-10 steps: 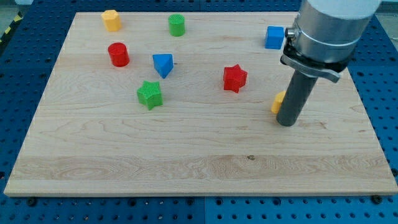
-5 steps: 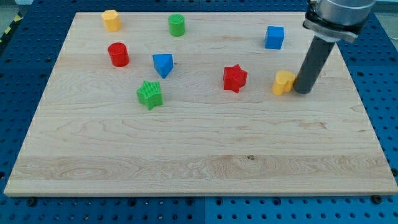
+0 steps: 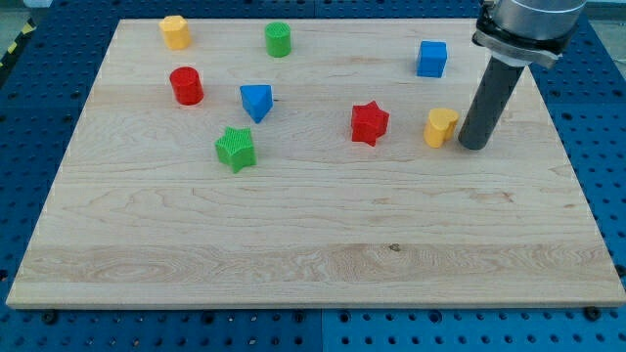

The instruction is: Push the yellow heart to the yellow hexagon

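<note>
Our tip [image 3: 473, 146] sits just right of the yellow heart [image 3: 440, 127], about touching; no gripper fitted. Yellow hexagon [image 3: 175, 31] far top-left.

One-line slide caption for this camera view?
My tip sits right of the yellow heart; yellow hexagon waits far top-left.

The upper part of the arm [image 3: 528, 24] is cut off by the view's top edge. The rod's tip [image 3: 473, 147] is seen just right of the yellow heart [image 3: 440, 127]; contact between them cannot be told. The wooden board [image 3: 313, 264] has its bottom corners nearly cut by the view's sides. A yellow-black strip [image 3: 15, 44] is clipped at the view's left edge.
</note>
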Controlling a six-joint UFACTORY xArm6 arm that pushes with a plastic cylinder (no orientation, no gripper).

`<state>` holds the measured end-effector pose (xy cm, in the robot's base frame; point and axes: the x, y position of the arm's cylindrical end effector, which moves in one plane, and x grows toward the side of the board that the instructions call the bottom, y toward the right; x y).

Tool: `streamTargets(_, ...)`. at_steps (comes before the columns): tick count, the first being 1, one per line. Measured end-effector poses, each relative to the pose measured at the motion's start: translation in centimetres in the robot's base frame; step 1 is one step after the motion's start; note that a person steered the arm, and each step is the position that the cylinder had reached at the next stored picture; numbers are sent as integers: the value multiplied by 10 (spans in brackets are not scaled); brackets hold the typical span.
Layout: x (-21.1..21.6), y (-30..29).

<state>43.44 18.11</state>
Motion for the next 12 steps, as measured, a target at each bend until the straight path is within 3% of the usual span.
streamTargets(1, -4, -10)
streamTargets(3, -58, -76)
streamTargets(4, -58, -106)
streamTargets(10, -176, -339)
streamTargets(12, -177, -340)
